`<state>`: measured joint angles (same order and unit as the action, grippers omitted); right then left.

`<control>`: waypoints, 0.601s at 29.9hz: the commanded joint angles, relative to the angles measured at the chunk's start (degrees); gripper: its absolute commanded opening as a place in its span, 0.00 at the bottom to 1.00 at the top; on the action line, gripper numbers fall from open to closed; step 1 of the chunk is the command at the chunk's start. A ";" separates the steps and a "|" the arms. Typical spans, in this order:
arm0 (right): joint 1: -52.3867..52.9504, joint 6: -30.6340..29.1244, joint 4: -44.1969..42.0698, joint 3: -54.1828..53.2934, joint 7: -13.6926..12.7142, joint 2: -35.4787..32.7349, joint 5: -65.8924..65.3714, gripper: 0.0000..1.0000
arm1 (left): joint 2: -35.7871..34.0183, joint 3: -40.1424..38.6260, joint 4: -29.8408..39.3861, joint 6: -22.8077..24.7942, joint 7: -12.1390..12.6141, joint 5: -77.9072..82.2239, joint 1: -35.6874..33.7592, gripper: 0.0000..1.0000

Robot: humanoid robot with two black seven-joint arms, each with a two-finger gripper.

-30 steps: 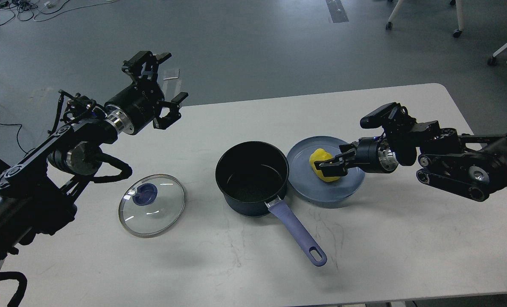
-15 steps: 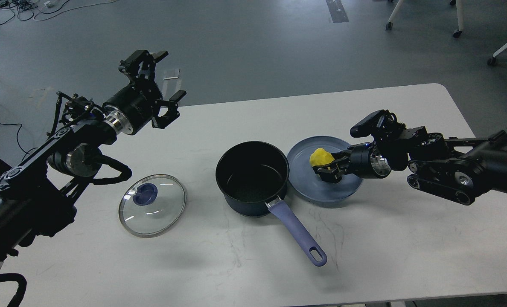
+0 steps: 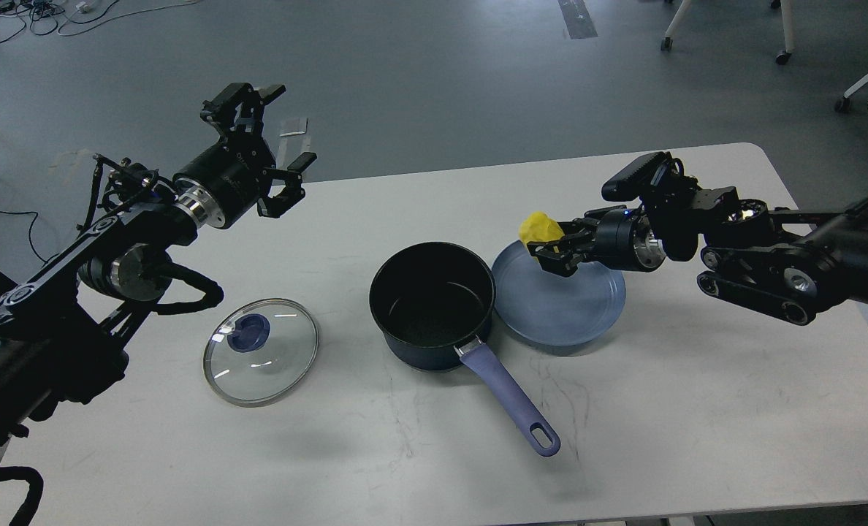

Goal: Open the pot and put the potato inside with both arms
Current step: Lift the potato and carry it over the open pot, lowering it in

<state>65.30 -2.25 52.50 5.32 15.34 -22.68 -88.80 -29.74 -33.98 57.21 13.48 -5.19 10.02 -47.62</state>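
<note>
The dark pot [image 3: 432,305] stands open at the table's middle, its purple handle [image 3: 511,400] pointing to the front right. Its glass lid [image 3: 260,351] with a blue knob lies flat on the table to the left. My right gripper [image 3: 549,250] is shut on the yellow potato [image 3: 540,228] and holds it in the air above the far edge of the blue plate [image 3: 560,301], right of the pot. My left gripper [image 3: 273,142] is open and empty, raised above the table's far left edge.
The white table [image 3: 697,409] has free room at the front and right. Chair and stand legs [image 3: 785,44] are on the grey floor behind, and cables lie at the far left.
My right gripper has closed on the potato and lifted it up off the plate, which now lies bare. My left arm has drifted slightly left and back.
</note>
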 commanded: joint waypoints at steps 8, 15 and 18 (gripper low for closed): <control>8.53 2.08 3.04 -0.31 2.23 1.76 -0.06 0.20 | 0.04 0.23 0.00 -0.03 0.00 -0.01 -0.28 0.99; 7.65 3.39 3.40 3.02 2.41 8.61 -0.15 0.20 | 0.12 0.23 0.00 -0.12 0.00 0.35 -0.37 0.99; 7.56 3.74 3.31 4.61 2.67 10.28 -0.06 0.20 | -0.05 0.23 0.00 -0.12 0.00 0.35 -0.37 0.99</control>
<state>72.99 1.04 56.00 8.40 17.75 -14.25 -88.94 -29.66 -33.70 57.22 13.39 -5.18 10.37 -47.98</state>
